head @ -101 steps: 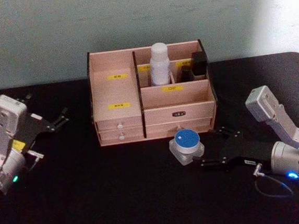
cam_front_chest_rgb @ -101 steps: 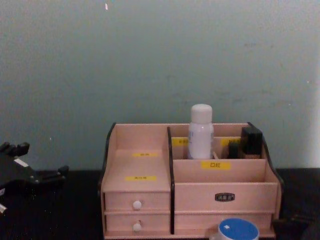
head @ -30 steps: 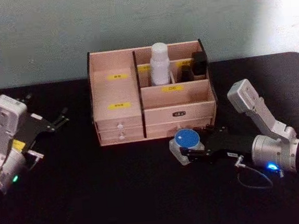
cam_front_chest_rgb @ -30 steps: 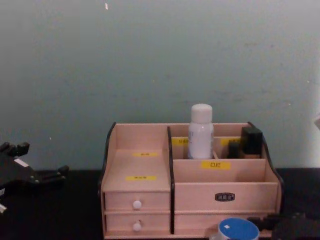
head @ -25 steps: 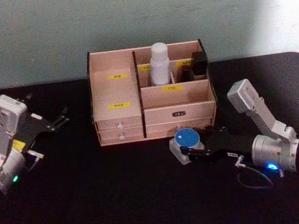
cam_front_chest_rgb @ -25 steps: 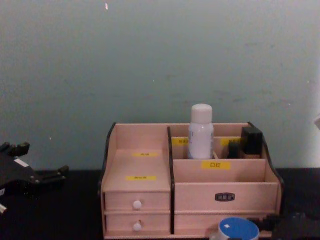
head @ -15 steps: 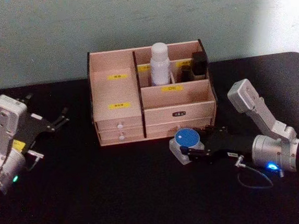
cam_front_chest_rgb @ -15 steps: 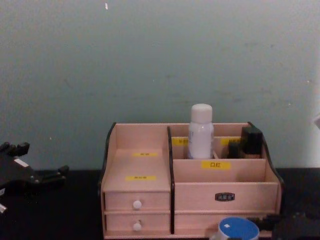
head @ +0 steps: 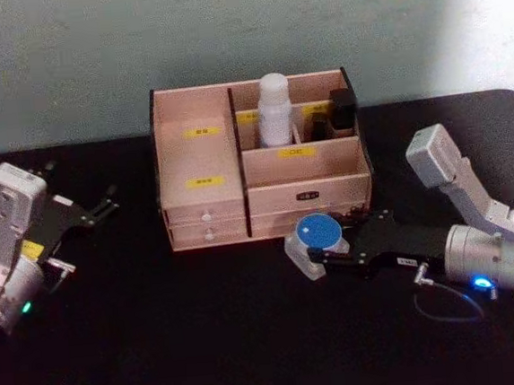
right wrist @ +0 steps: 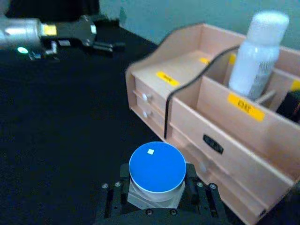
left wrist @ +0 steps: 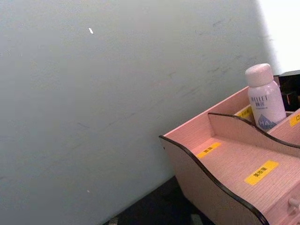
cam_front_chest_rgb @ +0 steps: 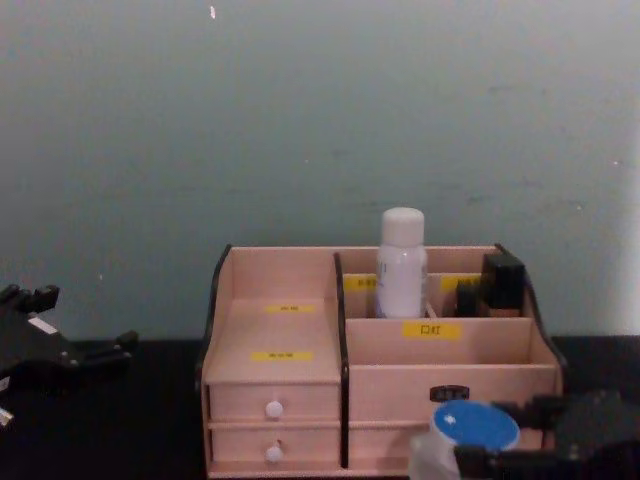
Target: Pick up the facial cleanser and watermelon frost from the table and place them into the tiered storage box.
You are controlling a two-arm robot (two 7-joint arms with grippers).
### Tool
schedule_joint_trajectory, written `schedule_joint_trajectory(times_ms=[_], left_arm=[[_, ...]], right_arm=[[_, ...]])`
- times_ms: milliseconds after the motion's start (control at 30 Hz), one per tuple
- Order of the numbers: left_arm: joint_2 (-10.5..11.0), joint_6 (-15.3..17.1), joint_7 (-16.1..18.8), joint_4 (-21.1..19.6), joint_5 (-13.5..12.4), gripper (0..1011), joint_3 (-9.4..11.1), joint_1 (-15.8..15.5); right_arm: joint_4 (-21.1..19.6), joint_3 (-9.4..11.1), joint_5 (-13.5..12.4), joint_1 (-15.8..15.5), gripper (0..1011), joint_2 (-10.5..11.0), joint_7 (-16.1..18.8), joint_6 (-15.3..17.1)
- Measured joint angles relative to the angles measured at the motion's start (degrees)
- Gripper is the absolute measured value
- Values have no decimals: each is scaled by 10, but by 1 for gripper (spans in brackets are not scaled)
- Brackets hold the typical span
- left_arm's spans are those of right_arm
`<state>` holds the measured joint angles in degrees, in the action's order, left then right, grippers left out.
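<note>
A clear jar with a blue lid (head: 316,233) hangs just above the black table in front of the tiered storage box (head: 199,166), held by my right gripper (head: 327,251). In the right wrist view the black fingers (right wrist: 114,196) press on both sides of the jar (right wrist: 157,168). The chest view shows the jar (cam_front_chest_rgb: 473,428) level with the box's lower drawers. A white bottle (head: 274,110) stands upright in a rear compartment of the box. My left gripper (head: 105,206) stays parked at the far left, open with nothing in it. I cannot tell which item is the facial cleanser and which the watermelon frost.
A dark object (head: 341,108) sits in the box's rear right compartment beside the bottle. The box (cam_front_chest_rgb: 280,320) has two small drawers with white knobs (cam_front_chest_rgb: 274,409) on its left side. A grey wall rises close behind the box.
My right gripper has risen slightly, taking the blue-lidded jar off the table and a little toward the box. The left arm has not moved.
</note>
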<state>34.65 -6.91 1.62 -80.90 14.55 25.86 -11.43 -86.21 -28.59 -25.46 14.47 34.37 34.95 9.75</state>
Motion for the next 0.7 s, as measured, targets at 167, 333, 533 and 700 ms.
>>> schedule_joint_trajectory(times_ms=[167,333,533,700], left_arm=[[0,0,0,0,0,1001,0,0],[0,0,0,0,0,1001,0,0],[0,0,0,0,0,1001,0,0],[0,0,0,0,0,1001,0,0]], right_arm=[[-19,-2,-3,10,708,4,4,-3],[-21,-9,-1,29,708,-4,4,-6],[1,-22,2,67,708,-31,2,-5],[32,-34,3,103,708,-59,2,0]])
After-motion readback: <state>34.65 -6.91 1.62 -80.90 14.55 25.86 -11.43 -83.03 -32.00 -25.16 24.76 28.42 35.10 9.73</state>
